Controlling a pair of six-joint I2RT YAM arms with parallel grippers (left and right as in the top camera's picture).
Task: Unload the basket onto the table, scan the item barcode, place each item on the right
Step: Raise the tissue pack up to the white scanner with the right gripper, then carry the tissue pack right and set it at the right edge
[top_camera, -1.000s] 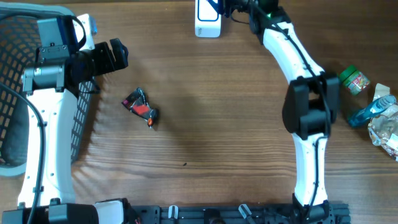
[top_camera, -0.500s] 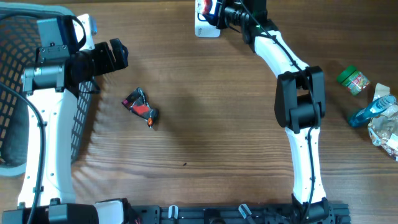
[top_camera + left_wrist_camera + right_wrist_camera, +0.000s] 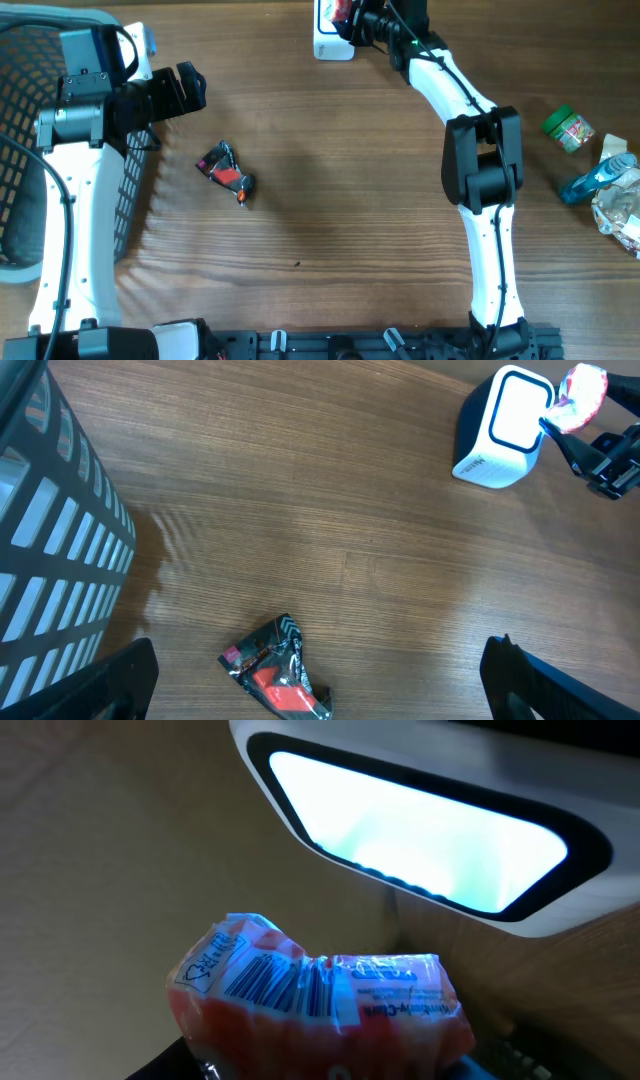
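My right gripper [image 3: 352, 18] is shut on the item, a red plastic packet [image 3: 315, 1005] with a white label. Its barcode [image 3: 275, 982] faces up toward the lit window of the white scanner [image 3: 430, 830]. The packet sits just below that window, very close to it. In the overhead view the scanner [image 3: 330, 42] stands at the table's far edge, with the packet [image 3: 340, 10] over it. The left wrist view shows the scanner [image 3: 498, 430] with the packet [image 3: 582, 385] at its right side. My left gripper [image 3: 322, 695] hangs open near the basket, holding nothing.
A black and red packet [image 3: 227, 172] lies on the wood left of centre, below my left gripper. A black mesh basket [image 3: 25, 130] stands at the far left. A green-lidded jar [image 3: 568, 128], a blue bottle [image 3: 598, 178] and a crinkled bag [image 3: 622, 212] sit at the right edge.
My right arm has come down, lowering the red packet at the scanner. The left arm and the packet on the table have not moved.
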